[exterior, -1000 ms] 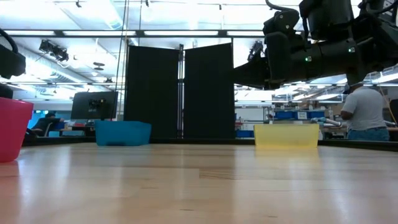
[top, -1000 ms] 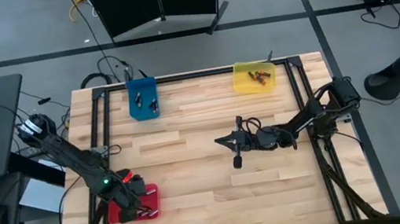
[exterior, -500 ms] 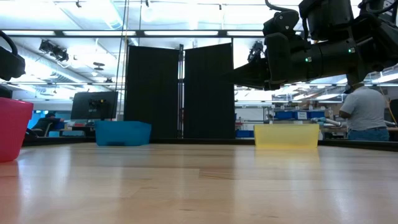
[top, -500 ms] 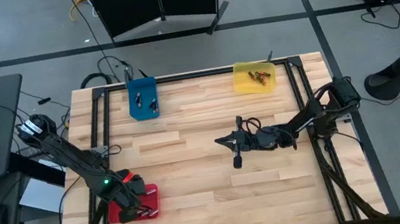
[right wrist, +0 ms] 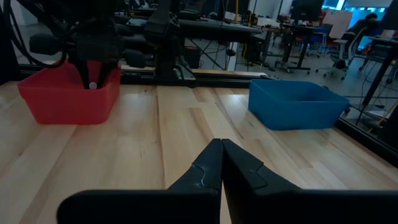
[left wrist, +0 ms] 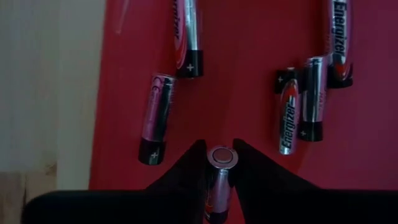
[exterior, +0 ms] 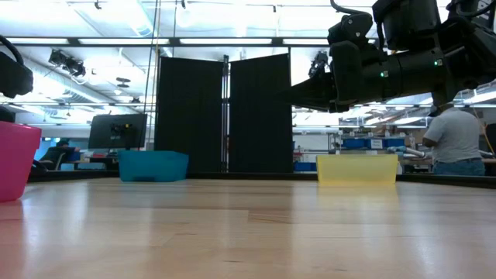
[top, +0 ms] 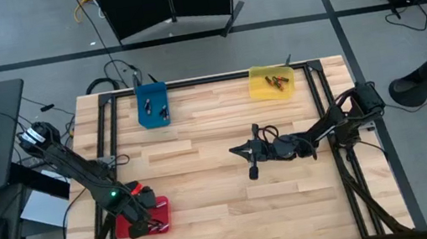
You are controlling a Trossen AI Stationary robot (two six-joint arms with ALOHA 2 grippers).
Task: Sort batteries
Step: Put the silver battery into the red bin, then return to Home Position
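From the high view nothing has shifted: my left gripper [left wrist: 217, 163] hangs over the red tray [top: 159, 222] at seven o'clock, fingers narrowly pinching a battery [left wrist: 222, 158] upright. They may be starting to ease; I can't be sure. Right gripper [right wrist: 221, 151] waits mid-table, pressed together, empty.

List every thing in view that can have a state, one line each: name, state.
left gripper: over the red tray, fingers around a battery.
right gripper: shut, empty, above mid-table.
red tray: holds five loose batteries, all lying flat.
blue tray: holds batteries.
yellow tray: holds batteries.
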